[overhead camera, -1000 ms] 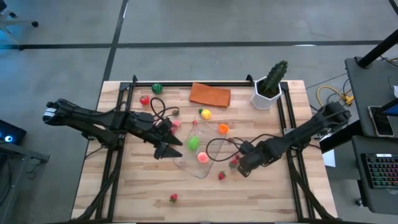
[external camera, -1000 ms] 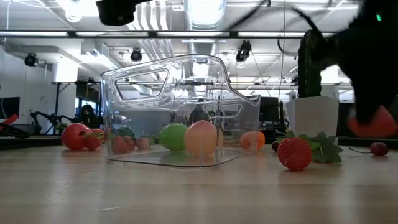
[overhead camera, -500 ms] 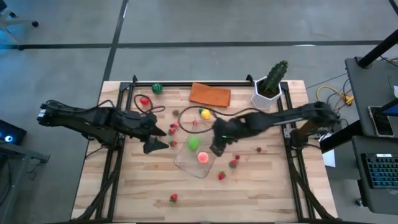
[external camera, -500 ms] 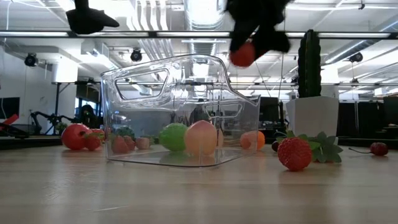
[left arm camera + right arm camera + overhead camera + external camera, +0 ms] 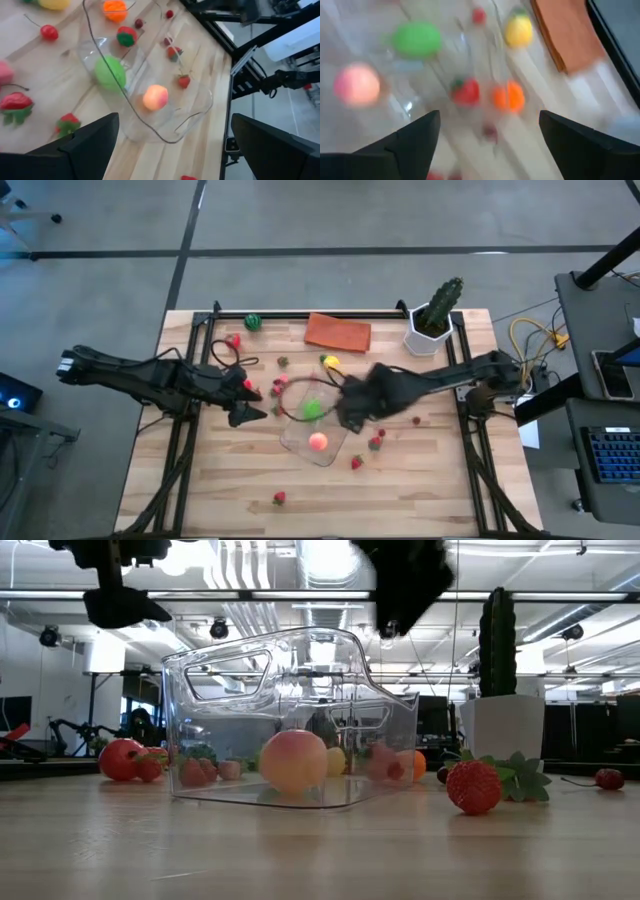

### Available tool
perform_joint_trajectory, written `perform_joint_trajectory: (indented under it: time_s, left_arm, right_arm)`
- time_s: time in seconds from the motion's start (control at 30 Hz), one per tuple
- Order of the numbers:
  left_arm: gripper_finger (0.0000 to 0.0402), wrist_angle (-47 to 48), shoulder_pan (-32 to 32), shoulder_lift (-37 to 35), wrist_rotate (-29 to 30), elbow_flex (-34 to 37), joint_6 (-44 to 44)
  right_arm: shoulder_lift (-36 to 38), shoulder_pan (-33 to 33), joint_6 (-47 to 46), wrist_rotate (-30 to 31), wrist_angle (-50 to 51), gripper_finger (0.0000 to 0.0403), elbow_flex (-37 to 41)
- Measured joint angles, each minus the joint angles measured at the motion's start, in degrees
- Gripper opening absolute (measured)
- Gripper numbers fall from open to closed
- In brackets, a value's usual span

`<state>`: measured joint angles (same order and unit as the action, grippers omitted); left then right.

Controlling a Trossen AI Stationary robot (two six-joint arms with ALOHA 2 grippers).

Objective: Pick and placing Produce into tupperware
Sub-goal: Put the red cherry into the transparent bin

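A flat orange cloth lies near the far edge of the wooden table, and just beside it, toward the far right corner, a green cactus stands upright in a white pot. Off the table's right side, yellow cables lie near a keyboard.

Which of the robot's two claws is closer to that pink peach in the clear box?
The right gripper, hanging just beside the peach over the tupperware edge. The left gripper sits farther, beyond its other side.
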<state>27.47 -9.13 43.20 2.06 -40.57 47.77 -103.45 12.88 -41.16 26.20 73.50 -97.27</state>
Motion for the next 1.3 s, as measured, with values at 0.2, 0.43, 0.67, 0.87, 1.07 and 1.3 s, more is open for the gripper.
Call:
perform_joint_trajectory:
  time_s: [0.2,0.43,0.67,0.87,1.07,1.3]
  left_arm:
    - [0.0370,-5.0,0.0,3.1,-0.2,1.0,-0.4]
    - [0.0370,-5.8,0.0,6.7,-1.9,1.0,-0.5]
    - [0.0370,-7.2,0.0,8.3,-2.4,1.0,-0.5]
    - [0.0370,-8.3,0.0,8.4,-2.4,1.0,-0.4]
    - [0.0370,-9.2,0.0,8.3,-2.4,1.0,-0.3]
    - [0.0370,-9.1,0.0,8.3,-2.3,1.0,-0.1]
  right_arm:
    - [9.6,4.5,-24.1,-5.2,6.1,0.0336,11.4]
    - [20.2,12.2,-60.2,-7.6,3.6,0.0329,29.1]
    - [22.4,12.5,-65.8,-13.1,-1.6,0.0329,39.7]
    - [22.7,9.8,-60.4,-16.8,-11.0,0.0328,48.7]
    - [23.1,5.8,-53.9,-19.0,-17.0,0.0324,54.3]
    - [24.3,0.0,-46.7,-19.4,-18.6,0.0278,57.4]
